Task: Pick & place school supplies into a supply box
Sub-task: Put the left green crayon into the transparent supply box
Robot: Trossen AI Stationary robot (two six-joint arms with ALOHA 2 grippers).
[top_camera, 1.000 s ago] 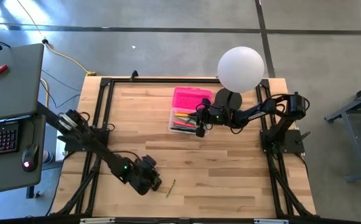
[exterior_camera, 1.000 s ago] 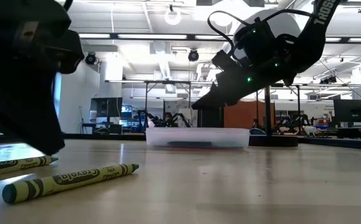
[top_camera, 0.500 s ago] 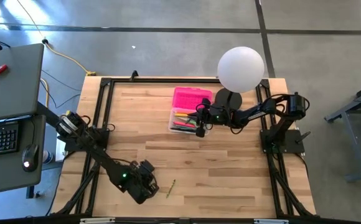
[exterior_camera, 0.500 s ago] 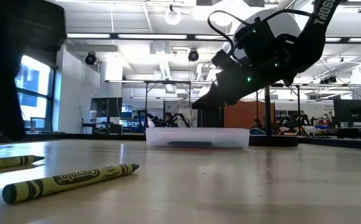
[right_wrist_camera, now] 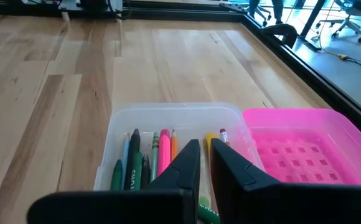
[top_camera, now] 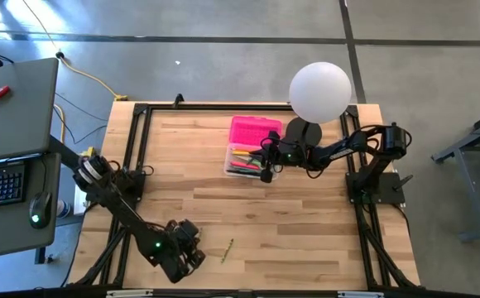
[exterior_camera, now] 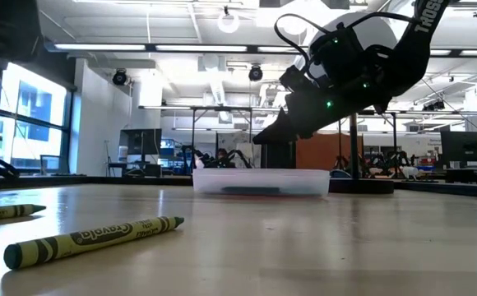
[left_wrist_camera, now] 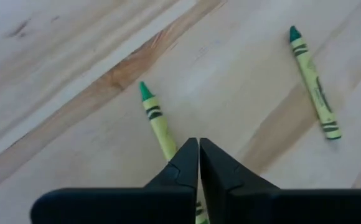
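wooden table [left_wrist_camera: 56,74] holds two roughly parallel crayons [left_wrist_camera: 314,81], green tips forward.

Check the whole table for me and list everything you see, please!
Surface: wooden table, no spills seen.
Job's things: loose crayon and second crayon lie on the wood; supply box holds pens and crayons, pink lid beside it.
Clutter: globe lamp.
Grippers: left gripper shut above the second crayon; right gripper shut over the box.
Cables: yellow cable on the floor.
Surroundings: keyboard on a desk.
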